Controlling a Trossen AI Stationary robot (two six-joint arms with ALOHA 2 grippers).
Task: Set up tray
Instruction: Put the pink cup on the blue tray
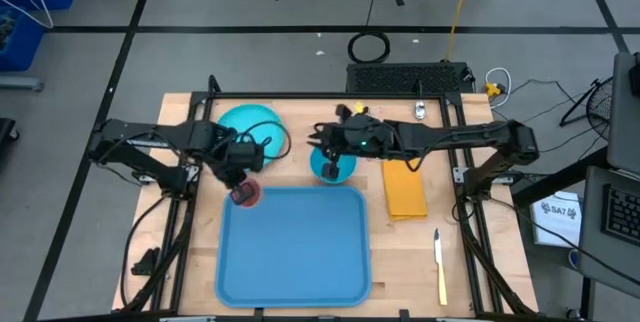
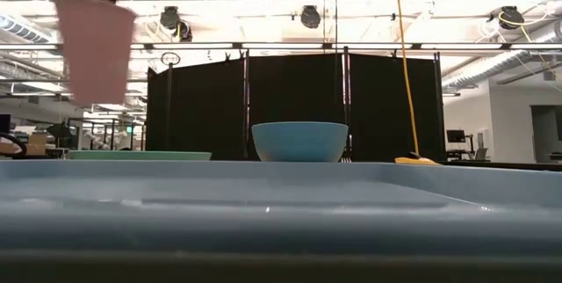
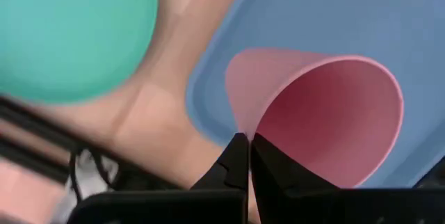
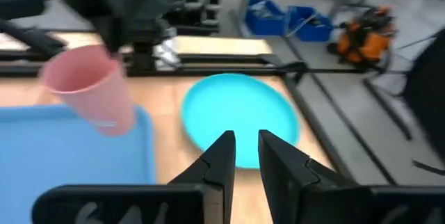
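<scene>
Left gripper [image 1: 243, 188] is holding the pink cup [image 1: 246, 195], pinched at its rim, above the far-left corner of the tray [image 1: 295, 247], needing a level, slow descent; right gripper [image 1: 330, 152], narrowly open, is hovering over the bowl [image 1: 332, 165].

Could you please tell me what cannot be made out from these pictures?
- Low view: the pink plastic cup hangs from the left hand, whose fingers are cut off by the top edge.
- High view: the right hand covers the blue bowl; contents hidden.
- Light-blue rectangular plastic tray: surface marks too small.

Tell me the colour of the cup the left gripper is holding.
Pink. The cup shows best in the left wrist view, pinched at its rim by the left gripper.
</scene>
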